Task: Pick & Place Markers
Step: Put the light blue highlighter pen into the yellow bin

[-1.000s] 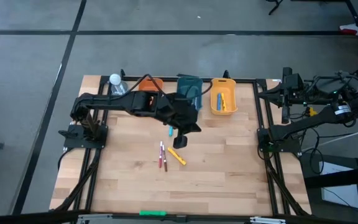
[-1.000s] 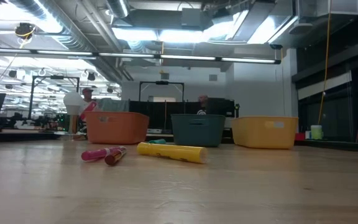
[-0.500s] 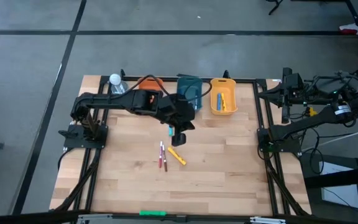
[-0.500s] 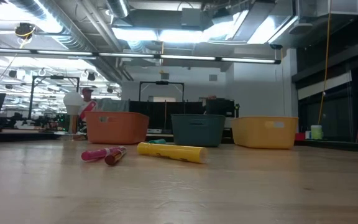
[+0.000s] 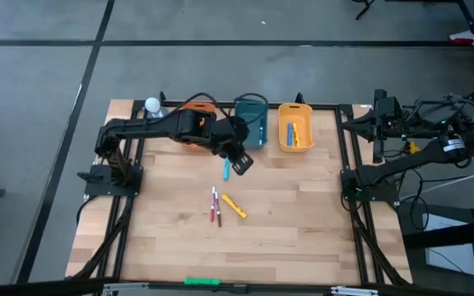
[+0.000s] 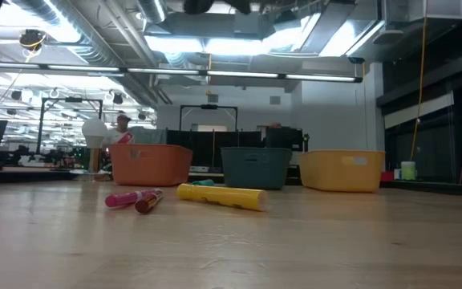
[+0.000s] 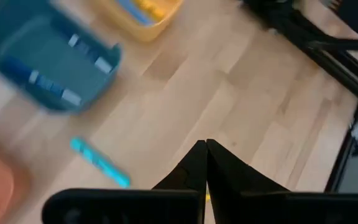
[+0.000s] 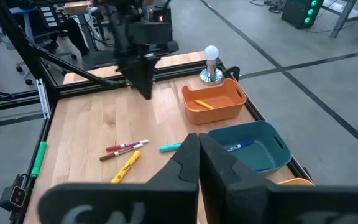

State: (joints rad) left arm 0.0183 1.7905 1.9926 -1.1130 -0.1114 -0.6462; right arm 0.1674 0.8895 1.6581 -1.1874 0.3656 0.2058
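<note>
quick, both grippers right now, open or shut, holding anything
Left gripper: shut, holding nothing, above the wooden table.
Right gripper: shut, holding nothing.

Robotics lab: exposed ducts, workstations.

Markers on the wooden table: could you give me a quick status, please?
Left gripper shut, empty, above the teal marker. Right gripper shut, parked off-table. Yellow marker and two red markers loose mid-table. Nothing obstructing.

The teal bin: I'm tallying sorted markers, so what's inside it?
Inside the teal bin, the right wrist view shows one blue marker. The right gripper covers the bin's near corner, so more may be hidden.
</note>
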